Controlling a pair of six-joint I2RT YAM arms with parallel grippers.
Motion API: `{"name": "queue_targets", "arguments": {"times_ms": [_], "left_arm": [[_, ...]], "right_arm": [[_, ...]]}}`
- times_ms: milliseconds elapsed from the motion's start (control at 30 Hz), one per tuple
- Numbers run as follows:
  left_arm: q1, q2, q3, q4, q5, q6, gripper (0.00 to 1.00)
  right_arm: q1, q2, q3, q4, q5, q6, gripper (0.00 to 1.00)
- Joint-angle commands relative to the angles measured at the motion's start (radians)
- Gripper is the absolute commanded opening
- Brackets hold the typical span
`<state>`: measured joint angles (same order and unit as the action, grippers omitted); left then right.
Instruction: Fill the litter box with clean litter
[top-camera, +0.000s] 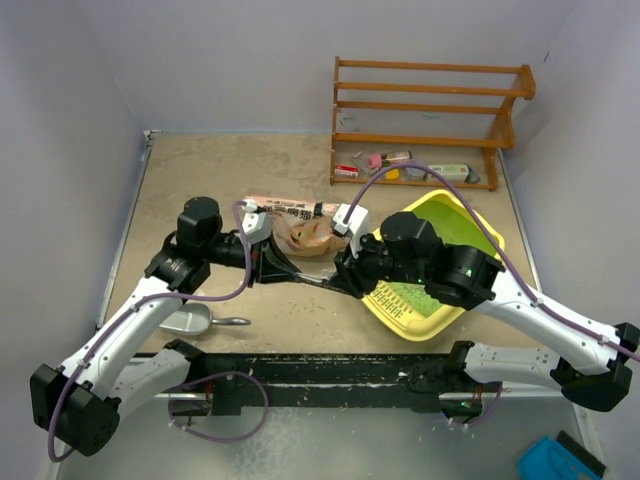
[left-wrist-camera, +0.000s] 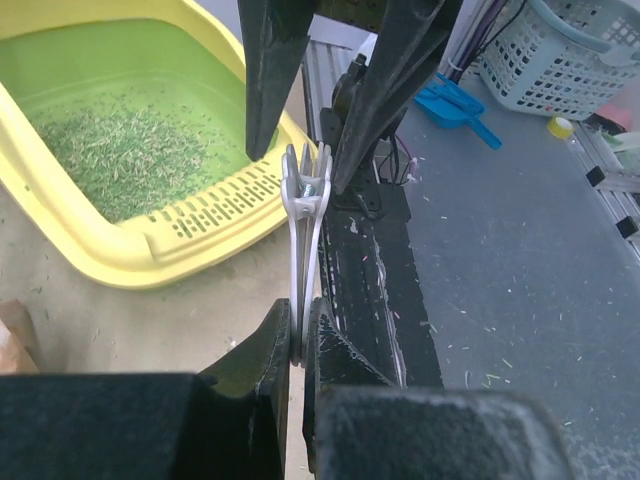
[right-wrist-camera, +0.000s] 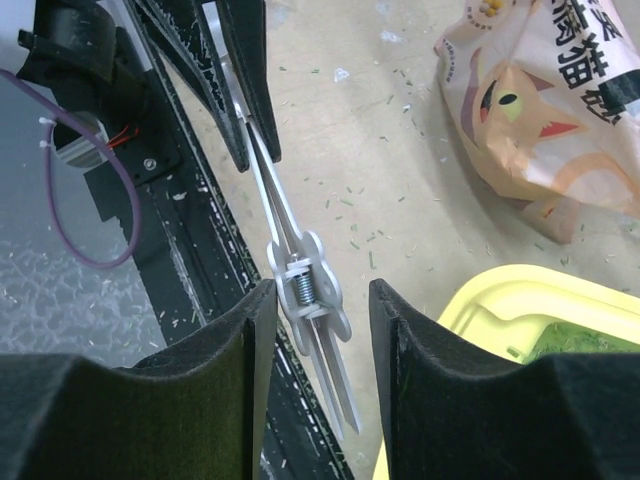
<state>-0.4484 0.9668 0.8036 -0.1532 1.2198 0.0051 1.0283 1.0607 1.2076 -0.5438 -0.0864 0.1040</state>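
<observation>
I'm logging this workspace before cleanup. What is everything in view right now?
litter box: one, yellow with a green floor, right of table centre
litter: thin scatter, grey-green, on the box floor
bag: one, tan with a cat picture, lying at table centre
clip: one, white with a metal spring, between the two grippers
scoop: one, silver, left on the table
rack: one, brown wood, back right, small items on its bottom shelf
basket: one, white, beyond the table
dustpan: one, blue, near the basket
table: one, tan
left gripper: black, shut on the clip's end
right gripper: black, open, fingers either side of the clip
</observation>
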Motion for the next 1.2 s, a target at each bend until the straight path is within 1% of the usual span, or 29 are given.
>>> {"name": "queue_targets", "arguments": {"times_ms": [0, 167, 267, 333, 400, 467, 500, 567, 633, 733, 800, 867, 933, 1000, 1033, 1100, 1167], "left_arm": [[-0.002, -0.013, -0.003, 0.070, 0.084, 0.027, 0.00], [-0.003, -0.011, -0.006, 0.085, 0.096, 0.019, 0.00], [-0.003, -0.008, -0.007, 0.091, 0.092, 0.011, 0.00], [-0.002, -0.007, -0.007, 0.093, 0.087, 0.008, 0.00], [-0.003, -0.008, -0.009, 0.095, 0.065, -0.002, 0.00], [-0.003, -0.008, -0.009, 0.092, 0.018, -0.011, 0.15], [-0.003, -0.008, -0.010, 0.092, -0.002, -0.016, 0.17], [-0.002, -0.006, -0.004, 0.085, -0.061, -0.032, 0.30], [-0.001, -0.007, 0.006, 0.067, -0.152, -0.037, 0.36], [-0.002, -0.022, 0.032, 0.053, -0.379, -0.057, 0.43], [-0.002, -0.031, 0.050, 0.068, -0.543, -0.061, 0.46], [-0.002, -0.031, 0.067, 0.089, -0.648, -0.019, 0.46], [-0.002, -0.016, 0.069, 0.129, -0.716, 0.022, 0.45], [-0.002, 0.019, 0.085, 0.132, -0.782, 0.095, 0.43], [-0.002, 0.038, 0.097, 0.134, -0.812, 0.123, 0.43], [-0.002, 0.081, 0.103, 0.155, -0.839, 0.191, 0.43], [-0.001, 0.134, 0.121, 0.159, -0.824, 0.263, 0.44]], "right_arm": [[0.001, 0.002, 0.032, 0.005, -0.069, -0.019, 0.43], [0.001, 0.003, 0.024, 0.021, -0.117, -0.032, 0.41], [0.001, 0.015, 0.026, 0.025, -0.154, -0.034, 0.35], [0.001, 0.024, 0.027, 0.025, -0.169, -0.035, 0.28], [0.001, 0.032, 0.029, 0.021, -0.172, -0.038, 0.16], [0.001, 0.037, 0.029, 0.017, -0.170, -0.037, 0.04], [0.001, 0.039, 0.029, 0.012, -0.160, -0.037, 0.00], [0.001, 0.037, 0.028, 0.002, -0.124, -0.034, 0.00], [0.001, 0.031, 0.028, -0.017, -0.073, -0.037, 0.00], [0.001, 0.007, 0.028, -0.047, 0.083, -0.070, 0.00], [0.001, -0.006, 0.030, -0.066, 0.229, -0.107, 0.00], [0.000, -0.015, 0.036, -0.069, 0.368, -0.149, 0.00], [-0.009, -0.013, 0.043, -0.066, 0.463, -0.205, 0.00], [-0.051, -0.009, 0.046, -0.043, 0.484, -0.273, 0.00], [-0.094, -0.004, 0.055, -0.038, 0.445, -0.295, 0.00], [-0.217, 0.013, 0.082, -0.034, 0.315, -0.328, 0.00], [-0.314, 0.040, 0.107, -0.028, 0.191, -0.365, 0.00]]}}
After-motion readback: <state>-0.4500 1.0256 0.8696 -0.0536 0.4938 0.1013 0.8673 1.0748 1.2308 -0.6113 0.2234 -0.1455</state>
